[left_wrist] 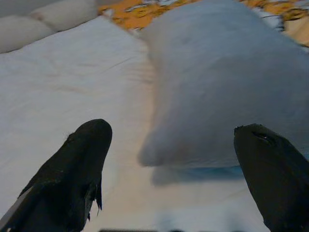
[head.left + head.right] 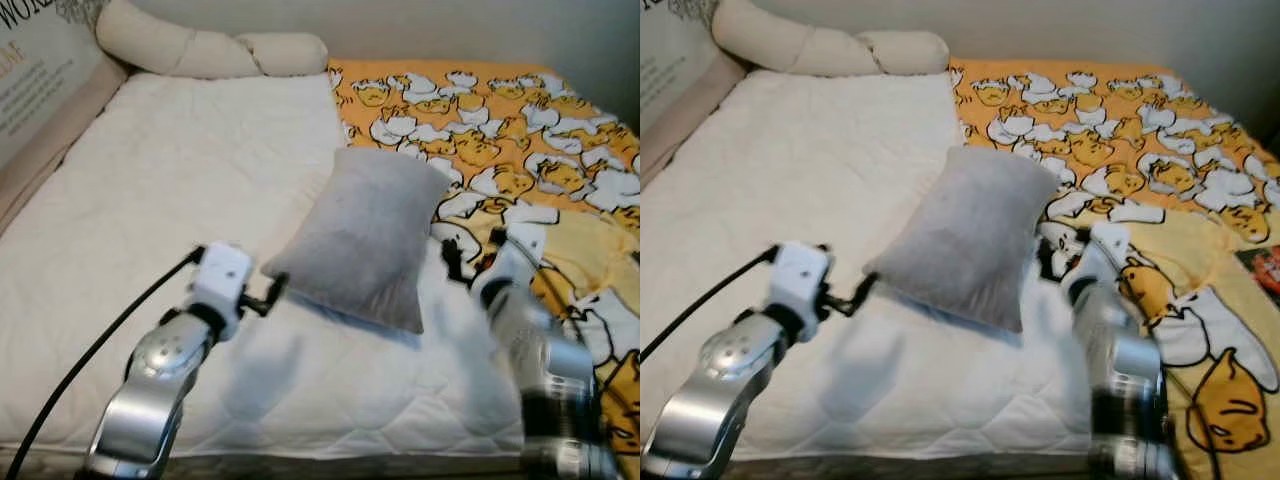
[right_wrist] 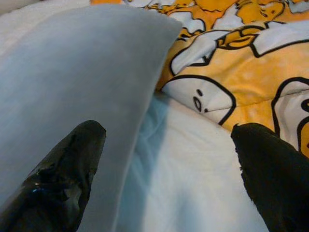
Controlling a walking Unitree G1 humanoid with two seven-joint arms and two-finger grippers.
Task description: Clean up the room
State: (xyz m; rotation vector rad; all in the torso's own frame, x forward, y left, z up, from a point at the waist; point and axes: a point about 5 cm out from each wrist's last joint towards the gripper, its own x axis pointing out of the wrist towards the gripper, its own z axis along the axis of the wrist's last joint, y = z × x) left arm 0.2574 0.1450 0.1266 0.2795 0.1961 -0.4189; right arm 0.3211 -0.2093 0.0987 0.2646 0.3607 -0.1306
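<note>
A: Where is the left gripper [image 1: 171,159], relative to the grey pillow [image 2: 362,235]?

B: It sits at the pillow's near left corner. In the left wrist view its two black fingers [image 1: 77,166] are spread wide, with that corner showing between them. They hold nothing, and I cannot tell whether either finger touches the fabric.

A: And the right gripper [image 3: 166,166]?

B: It is on the other side of the pillow, at its near right edge. Its fingers [image 3: 65,169] are also wide apart. One lies against or just over the pillow's grey face; the other is over the white mattress pad [image 2: 170,200], near the edge of the orange blanket [image 2: 500,130]. Nothing is pinched there either. The right arm is blurred in the head views.

A: So where does the pillow itself lie?

B: It is on the bed, tilted, straddling the line where the white pad meets the orange cartoon-print blanket, between the two grippers.

A: Give me the counts.

B: One grey pillow. One long cream bolster [image 2: 200,45], lying well beyond the pillow along the head of the bed. One orange blanket, to the pillow's right. Two grippers, one at the near left corner of the pillow, one beside its right edge.
</note>
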